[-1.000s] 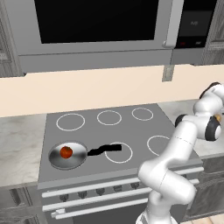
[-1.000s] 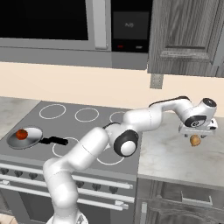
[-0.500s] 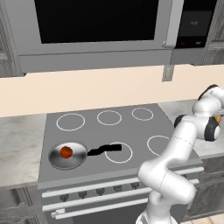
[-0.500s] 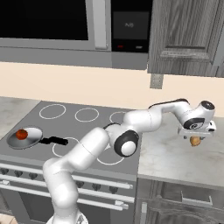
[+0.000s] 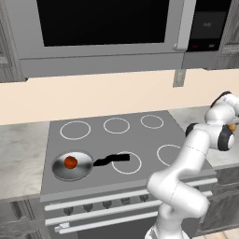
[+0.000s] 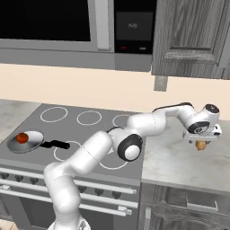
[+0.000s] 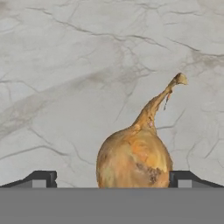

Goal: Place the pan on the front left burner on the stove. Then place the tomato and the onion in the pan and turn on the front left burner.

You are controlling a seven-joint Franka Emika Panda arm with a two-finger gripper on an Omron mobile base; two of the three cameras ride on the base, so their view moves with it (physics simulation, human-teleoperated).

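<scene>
Onion (image 7: pixel 133 159) was seen on the marble counter (image 7: pixel 65 87), lying between the wide-open fingertips of the gripper (image 7: pixel 109 179), nearer the one at 3 o'clock and ungripped. Tomato (image 5: pixel 70 162) sat in the pan (image 5: pixel 72 166) on the stove (image 5: pixel 112 140), at its 8 o'clock corner.
</scene>
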